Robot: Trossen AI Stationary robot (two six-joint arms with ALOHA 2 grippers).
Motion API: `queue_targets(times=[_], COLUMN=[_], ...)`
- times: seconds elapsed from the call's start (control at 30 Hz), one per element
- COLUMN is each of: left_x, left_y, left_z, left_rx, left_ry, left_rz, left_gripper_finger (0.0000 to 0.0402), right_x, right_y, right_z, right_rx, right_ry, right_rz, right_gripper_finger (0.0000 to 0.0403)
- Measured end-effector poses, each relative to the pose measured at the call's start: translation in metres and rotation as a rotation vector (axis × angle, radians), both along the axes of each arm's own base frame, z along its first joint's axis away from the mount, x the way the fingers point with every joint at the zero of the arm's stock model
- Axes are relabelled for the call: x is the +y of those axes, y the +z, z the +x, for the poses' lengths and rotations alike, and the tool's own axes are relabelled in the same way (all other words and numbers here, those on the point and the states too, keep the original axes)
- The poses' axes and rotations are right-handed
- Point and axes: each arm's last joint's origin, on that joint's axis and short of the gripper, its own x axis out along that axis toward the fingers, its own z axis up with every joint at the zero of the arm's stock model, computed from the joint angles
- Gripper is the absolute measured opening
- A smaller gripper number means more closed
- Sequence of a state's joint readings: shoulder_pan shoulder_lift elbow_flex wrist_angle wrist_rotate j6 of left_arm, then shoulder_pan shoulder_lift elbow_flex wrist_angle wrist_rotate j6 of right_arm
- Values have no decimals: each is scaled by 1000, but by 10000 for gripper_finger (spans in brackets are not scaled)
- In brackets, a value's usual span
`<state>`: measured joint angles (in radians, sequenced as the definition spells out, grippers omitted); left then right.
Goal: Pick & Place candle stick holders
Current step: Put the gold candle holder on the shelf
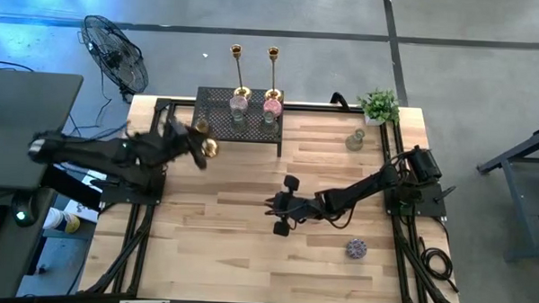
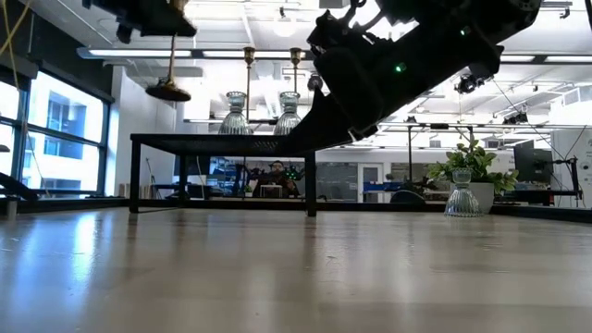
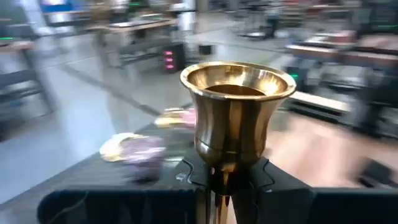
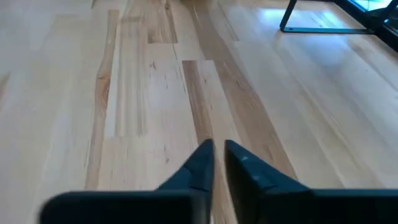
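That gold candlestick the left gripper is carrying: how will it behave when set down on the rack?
The gold candlestick looks polished, so it may slip between the left gripper's fingers. It is tall and thin-stemmed over a small round base, so probably top-heavy and apt to tip. The rack is mesh, so the base may not seat flat.

Dark jointed arms, seemingly black-cabled
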<state>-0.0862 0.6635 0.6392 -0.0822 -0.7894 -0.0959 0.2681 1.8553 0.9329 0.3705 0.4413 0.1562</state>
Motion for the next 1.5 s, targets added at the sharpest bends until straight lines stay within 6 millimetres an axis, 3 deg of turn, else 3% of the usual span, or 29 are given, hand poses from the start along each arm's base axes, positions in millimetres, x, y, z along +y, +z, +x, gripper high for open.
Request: queue_targets(times=[0.1,0.3,0.53,0.73,0.97,1.5], left_x=[21,73,148,192,212,223], left_y=[5,13,3,-10,-26,-41], left_z=[-10,-13,-14,-14,-9,-2], left_rx=[-23,-23,-77,-135,-83,-7], left_ry=[93,187,207,203,213,214], left_rz=[17,30,-16,-1,12,36], left_gripper_finger=[25,25,25,25,26,26], right_x=[-3,-9,-9,-9,-9,-9], right_y=[0,-1,-1,-1,-1,-1], right_z=[1,3,3,3,3,4], right_rx=[3,-2,-2,-2,-4,-7], right_ry=[9,-1,0,0,-4,-3], right_rz=[12,18,18,18,16,17], right_gripper_finger=[6,20,3,4,4,1])
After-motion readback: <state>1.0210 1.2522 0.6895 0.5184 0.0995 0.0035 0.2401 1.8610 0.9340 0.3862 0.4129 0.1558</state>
